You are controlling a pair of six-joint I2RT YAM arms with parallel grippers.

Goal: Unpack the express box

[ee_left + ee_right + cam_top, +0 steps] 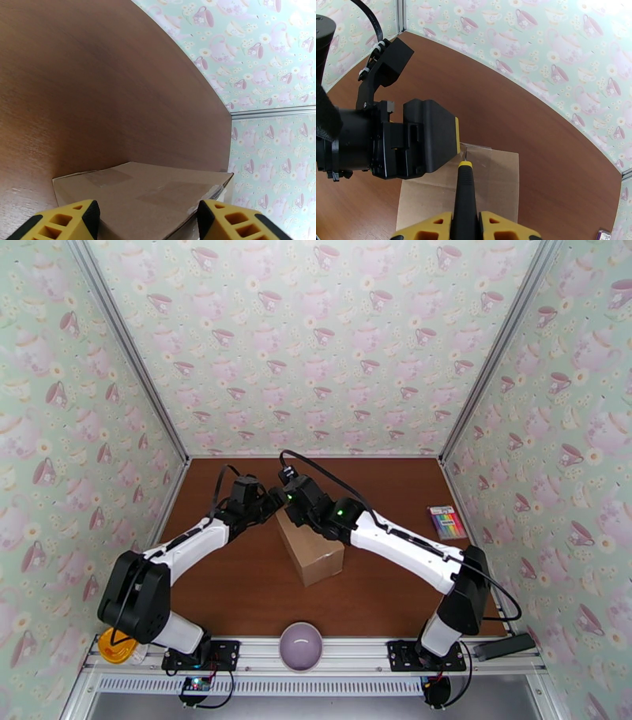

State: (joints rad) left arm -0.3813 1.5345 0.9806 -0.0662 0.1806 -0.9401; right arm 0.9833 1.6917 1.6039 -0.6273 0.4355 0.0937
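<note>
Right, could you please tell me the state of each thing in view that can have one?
express box: closed, flaps flat, tape across the top.
left hand: open wide, holding the box's far end between its fingers.
right hand: shut on the cutter.
cutter: gripped by its handle, thin blade out, tip at the box's top; contact cannot be told.
bowl: upright, looks empty.
</note>
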